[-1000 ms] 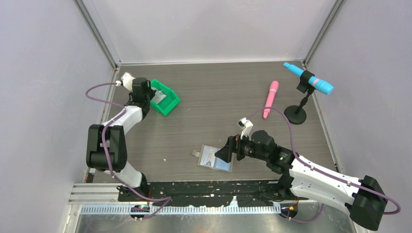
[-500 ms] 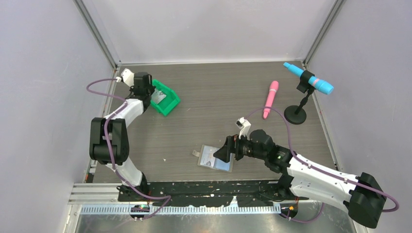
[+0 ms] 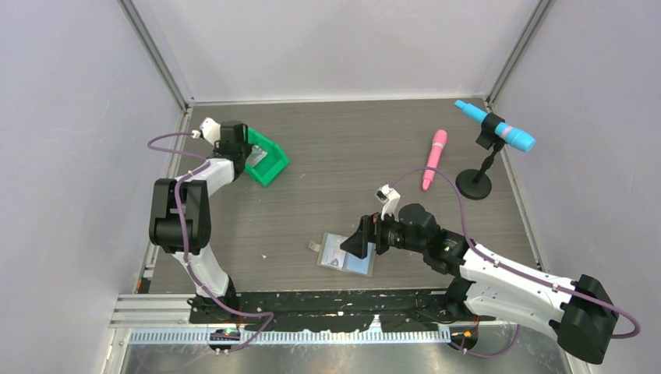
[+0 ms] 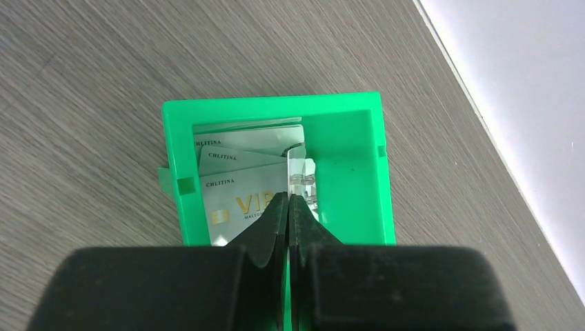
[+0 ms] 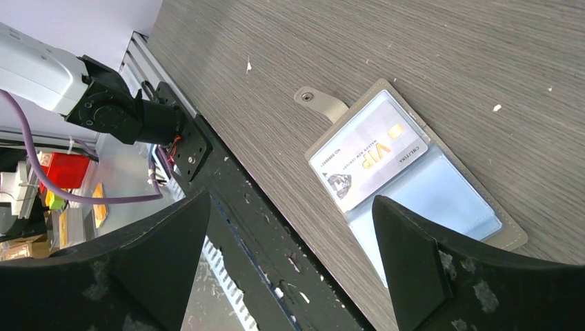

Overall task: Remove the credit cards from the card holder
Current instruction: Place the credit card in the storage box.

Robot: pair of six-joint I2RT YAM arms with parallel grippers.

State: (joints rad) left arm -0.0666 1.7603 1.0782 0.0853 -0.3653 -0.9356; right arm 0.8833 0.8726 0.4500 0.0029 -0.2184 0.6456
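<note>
The light-blue card holder (image 3: 345, 253) lies open near the table's front edge. In the right wrist view the card holder (image 5: 441, 200) has one pale VIP credit card (image 5: 369, 155) in its left pocket and a grey tab (image 5: 319, 102) on one edge. My right gripper (image 3: 360, 241) is open and empty just above its right side (image 5: 291, 200). My left gripper (image 3: 234, 146) hovers over the green bin (image 3: 266, 160). In the left wrist view this gripper (image 4: 288, 200) is shut on a thin card (image 4: 296, 169) held edge-on, above three credit cards (image 4: 241, 172) lying in the bin (image 4: 345, 103).
A pink pen-shaped object (image 3: 433, 158) lies at the back right. A blue microphone (image 3: 495, 126) sits on a black stand (image 3: 474, 185) by the right wall. Grey walls close the table on three sides. The black front rail (image 5: 227, 227) is along the table's front edge.
My left arm has swung its elbow to the right while the gripper stays over the green bin. My right gripper has shifted slightly left over the card holder.
</note>
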